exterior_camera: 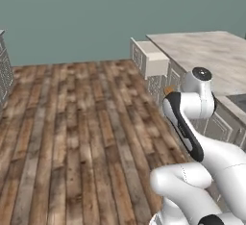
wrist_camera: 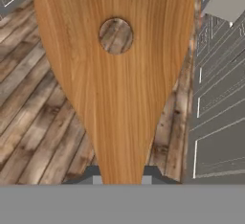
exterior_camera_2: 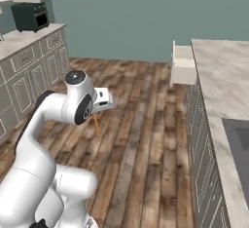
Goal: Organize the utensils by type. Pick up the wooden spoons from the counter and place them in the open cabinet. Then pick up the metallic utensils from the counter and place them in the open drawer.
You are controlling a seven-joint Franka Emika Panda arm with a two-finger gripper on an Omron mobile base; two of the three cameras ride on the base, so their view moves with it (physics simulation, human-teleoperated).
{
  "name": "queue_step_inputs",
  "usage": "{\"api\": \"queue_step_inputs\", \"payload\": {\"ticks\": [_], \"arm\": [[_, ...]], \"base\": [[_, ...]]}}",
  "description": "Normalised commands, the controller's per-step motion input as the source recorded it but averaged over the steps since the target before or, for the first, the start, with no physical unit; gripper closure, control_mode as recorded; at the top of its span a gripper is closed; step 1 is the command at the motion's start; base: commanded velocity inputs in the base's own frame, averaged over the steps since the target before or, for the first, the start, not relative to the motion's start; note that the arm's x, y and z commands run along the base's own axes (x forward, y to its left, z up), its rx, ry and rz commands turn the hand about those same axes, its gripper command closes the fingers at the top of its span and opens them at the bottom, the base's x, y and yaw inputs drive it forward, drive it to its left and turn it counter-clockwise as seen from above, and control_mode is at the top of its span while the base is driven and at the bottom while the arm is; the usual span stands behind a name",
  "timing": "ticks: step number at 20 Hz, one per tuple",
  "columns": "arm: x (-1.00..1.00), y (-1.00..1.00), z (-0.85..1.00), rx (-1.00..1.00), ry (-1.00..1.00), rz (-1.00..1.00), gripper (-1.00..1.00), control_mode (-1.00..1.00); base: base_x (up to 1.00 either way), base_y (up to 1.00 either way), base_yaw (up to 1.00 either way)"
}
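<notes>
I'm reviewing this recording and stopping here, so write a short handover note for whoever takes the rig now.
Pincer: shut on the orange-brown wooden spoon, held over the wood floor, away from the counter.
Open drawer: pulled out at the counter's far end; I can't see anything in it from here.
Done: one wooden spoon picked up.
Left: put it in the open cabinet, then the other wooden spoon, then the metallic utensils into the drawer.

White glossy arm point(exterior_camera_2: 44, 139) with rounded tube segments, black bands at the joints, round grey cap on the wrist joint, boxy white hand point(exterior_camera_2: 103, 100), small dark fingertips point(wrist_camera: 95, 173).
</notes>
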Motion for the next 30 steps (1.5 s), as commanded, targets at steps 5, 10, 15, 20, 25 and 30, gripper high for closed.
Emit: {"api": "queue_step_inputs", "payload": {"ticks": [5,10,15,20,25,30], "arm": [[0.0,0.0,0.0,0.0,0.0,0.0,1.0,1.0],[0.0,0.0,0.0,0.0,0.0,0.0,1.0,1.0],[0.0,0.0,0.0,0.0,0.0,0.0,1.0,1.0],[0.0,0.0,0.0,0.0,0.0,0.0,1.0,1.0],[0.0,0.0,0.0,0.0,0.0,0.0,1.0,1.0],[0.0,0.0,0.0,0.0,0.0,0.0,1.0,1.0]], "base": [[0.83,0.5,0.3],[0.88,0.45,0.37],[1.0,0.35,0.36],[1.0,0.42,0.32],[1.0,0.29,0.31],[1.0,0.08,0.28]]}}
